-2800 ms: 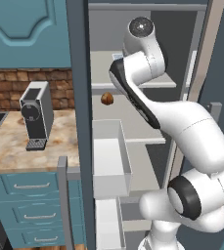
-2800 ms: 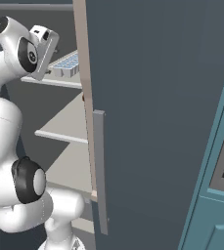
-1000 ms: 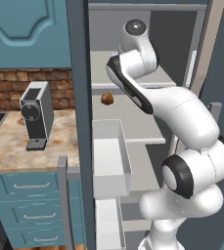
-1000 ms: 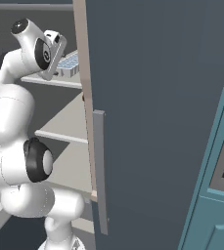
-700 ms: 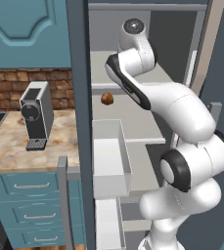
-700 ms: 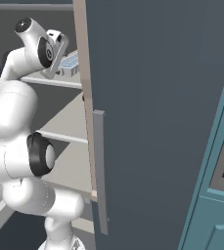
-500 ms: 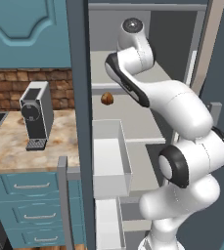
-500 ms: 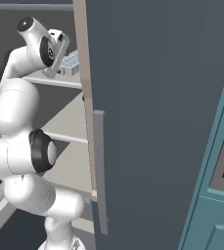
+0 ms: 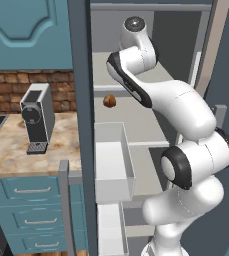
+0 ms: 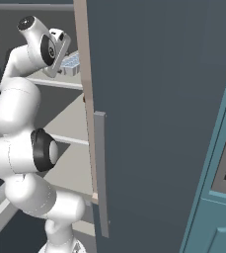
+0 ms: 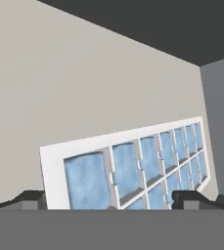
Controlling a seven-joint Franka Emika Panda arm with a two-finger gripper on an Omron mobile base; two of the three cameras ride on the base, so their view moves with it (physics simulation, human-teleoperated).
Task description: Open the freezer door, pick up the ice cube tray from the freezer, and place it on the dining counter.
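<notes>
Inside the open freezer, the ice cube tray is lying flat on a light grey upper shelf. Just above its near end, the gripper is hovering with fingertips spread apart, clamping nothing. Lower left, a brown ball is resting on another shelf, above a white bin. Rightward, the freezer door is standing swung open.
</notes>
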